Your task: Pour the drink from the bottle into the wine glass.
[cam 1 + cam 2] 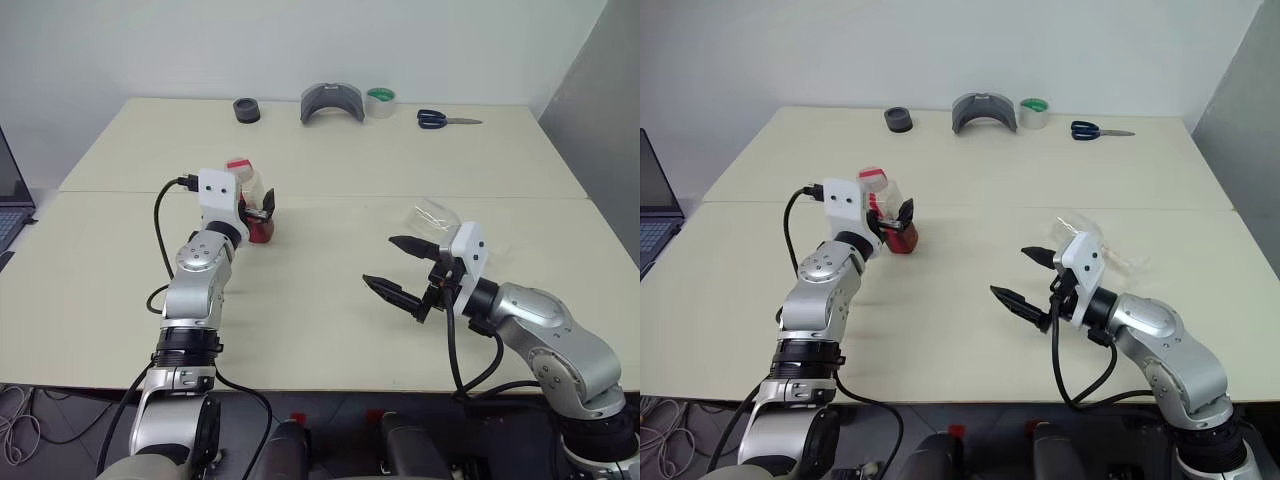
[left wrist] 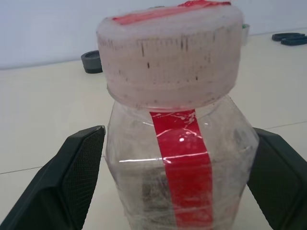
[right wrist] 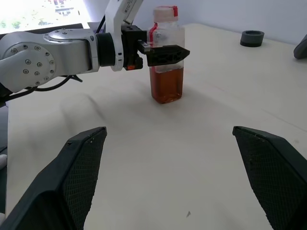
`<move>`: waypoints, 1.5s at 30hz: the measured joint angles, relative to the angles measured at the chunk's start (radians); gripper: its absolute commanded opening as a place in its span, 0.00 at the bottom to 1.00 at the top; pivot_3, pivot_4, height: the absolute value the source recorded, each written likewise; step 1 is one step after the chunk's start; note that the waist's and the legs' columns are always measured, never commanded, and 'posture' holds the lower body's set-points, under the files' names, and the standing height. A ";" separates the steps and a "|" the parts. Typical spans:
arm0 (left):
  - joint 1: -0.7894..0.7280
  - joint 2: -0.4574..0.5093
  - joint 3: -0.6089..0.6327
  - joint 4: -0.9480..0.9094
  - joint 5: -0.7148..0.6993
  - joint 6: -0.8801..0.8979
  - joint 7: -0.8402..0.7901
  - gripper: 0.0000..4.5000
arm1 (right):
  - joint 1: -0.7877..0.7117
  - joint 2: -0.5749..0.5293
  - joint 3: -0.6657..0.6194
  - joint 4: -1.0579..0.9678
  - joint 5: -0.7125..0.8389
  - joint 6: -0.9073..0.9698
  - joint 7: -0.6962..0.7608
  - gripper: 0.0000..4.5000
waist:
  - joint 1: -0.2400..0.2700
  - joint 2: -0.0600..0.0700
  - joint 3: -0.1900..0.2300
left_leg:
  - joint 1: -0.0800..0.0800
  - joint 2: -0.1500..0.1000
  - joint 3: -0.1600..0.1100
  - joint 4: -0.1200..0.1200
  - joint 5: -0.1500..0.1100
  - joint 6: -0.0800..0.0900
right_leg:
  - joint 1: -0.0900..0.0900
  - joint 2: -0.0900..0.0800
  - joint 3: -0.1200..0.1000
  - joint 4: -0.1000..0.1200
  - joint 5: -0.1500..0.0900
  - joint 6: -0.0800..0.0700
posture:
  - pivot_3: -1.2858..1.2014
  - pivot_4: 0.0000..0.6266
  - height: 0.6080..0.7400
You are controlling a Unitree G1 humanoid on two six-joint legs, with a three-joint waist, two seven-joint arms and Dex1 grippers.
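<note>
Right gripper (image 1: 397, 266): nearest item, over the front right of the table (image 1: 330, 330); fingers spread wide, holding nothing, pointing toward the table's middle.
Wine glass (image 1: 437, 215): clear, just behind the right gripper, partly hidden by its white wrist housing; whether it stands or lies cannot be told.
Left gripper (image 3: 162, 53): level at the left-centre of the table, fingers spread, one on each side of the bottle's upper part; contact cannot be told.
Bottle (image 3: 167, 57): upright on the table between the left fingers, clear plastic, red label strip, red-and-white cap on.
Drink (image 3: 167, 85): reddish-brown, filling the lower half of the bottle.
Far edge: black ring (image 1: 246, 110), grey curved object (image 1: 332, 102), green tape roll (image 1: 380, 100), blue-handled scissors (image 1: 445, 119).
</note>
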 measured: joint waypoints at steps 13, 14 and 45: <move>-0.016 -0.002 -0.012 0.000 0.024 0.009 0.001 1.00 | 0.002 -0.004 0.000 0.000 0.000 -0.001 0.002 1.00 | 0.000 0.000 0.000 | 0.000 0.000 0.000 0.000 0.000 0.000 | 0.000 0.000 0.000 0.000 0.000 0.000 | 0.52 0.24 1.00; -0.016 -0.002 -0.012 0.000 0.027 0.009 0.001 1.00 | 0.004 -0.005 0.000 0.000 0.000 -0.001 0.002 1.00 | 0.000 0.000 0.000 | 0.000 0.000 0.000 0.000 0.000 0.000 | 0.000 0.000 0.000 0.000 0.000 0.000 | 0.52 0.24 1.00; 0.003 0.086 -0.180 -0.079 -0.172 0.022 -0.654 0.41 | -0.140 0.006 -0.065 -0.102 0.021 0.093 -0.117 1.00 | -0.002 0.000 0.000 | -0.001 0.000 0.000 0.000 0.000 0.000 | -0.001 0.001 0.000 0.000 0.000 0.000 | 0.52 0.24 1.00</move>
